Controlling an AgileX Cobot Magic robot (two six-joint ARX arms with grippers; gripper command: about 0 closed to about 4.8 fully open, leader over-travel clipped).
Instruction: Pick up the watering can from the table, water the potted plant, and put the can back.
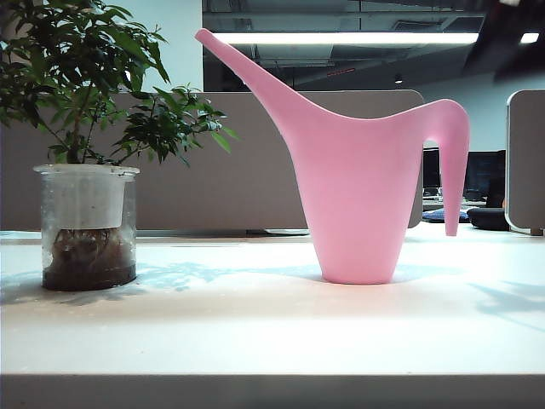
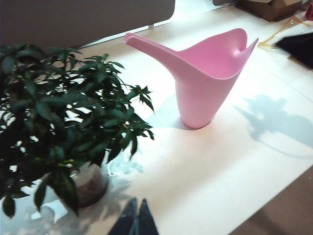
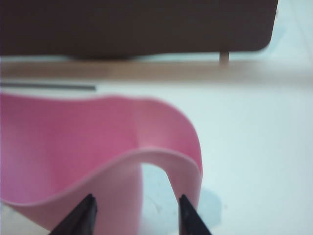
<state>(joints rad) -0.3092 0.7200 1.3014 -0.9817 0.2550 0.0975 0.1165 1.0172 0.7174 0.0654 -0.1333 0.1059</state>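
The pink watering can [image 1: 358,196] stands upright on the white table [image 1: 255,332], spout toward the potted plant [image 1: 85,111] at the left. Only my right gripper shows in the exterior view. In the left wrist view my left gripper [image 2: 137,215] hangs shut and empty, near the potted plant [image 2: 63,117] and well apart from the watering can [image 2: 200,93]. My right gripper [image 3: 138,208] is open, its fingertips [image 3: 186,213] just short of the watering can [image 3: 73,147] and its hook handle [image 3: 188,161], with nothing gripped between them.
Grey partition panels [image 1: 255,162] run behind the table. A cardboard box [image 2: 274,7] lies on the table beyond the can. A dark panel [image 3: 137,24] stands past the far table edge.
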